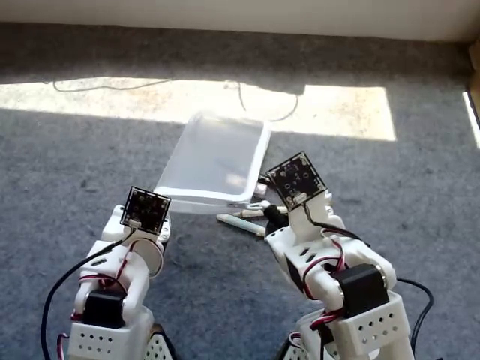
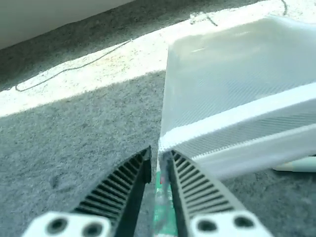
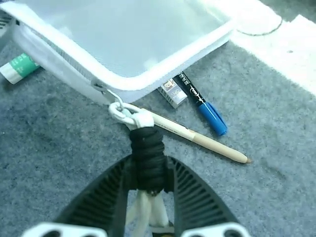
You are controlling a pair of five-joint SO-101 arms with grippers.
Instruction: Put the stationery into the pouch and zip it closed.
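**Soft pouch, pinned at one corner — stationery all outside**

The pouch (image 1: pixel 217 157) is between the two arms, its zip edge toward us and held up off the carpet. It is thin translucent mesh with a stiffer white border. We judge it light and floppy, likely to slide or fold on the pile if pulled from one side only. The border and the corners are the places to hold it, because the mesh panel would just bunch up.

The left gripper (image 2: pixel 157 155) sits at the near-left corner, and its fingers are opening at the border there. The right gripper (image 3: pixel 149 162) is at the near-right corner, with its fingers clenched on the black braided cord (image 3: pixel 147 145) that hangs from the slider (image 3: pixel 98 88). The cord is soft and grippy, a sound handle for running the zip.

None of the stationery is inside. The pen (image 3: pixel 197 136), marker (image 3: pixel 205 108) and eraser (image 3: pixel 172 93) lie close together just near the right corner. The glue stick (image 3: pixel 17 69) lies by the near-left corner. The pen and marker are slim, smooth and rigid, and may roll — we would pinch them mid-barrel, across the width. The eraser is small and blocky, so we would take it by its long sides. The glue stick is round, so we would hold it at the middle.
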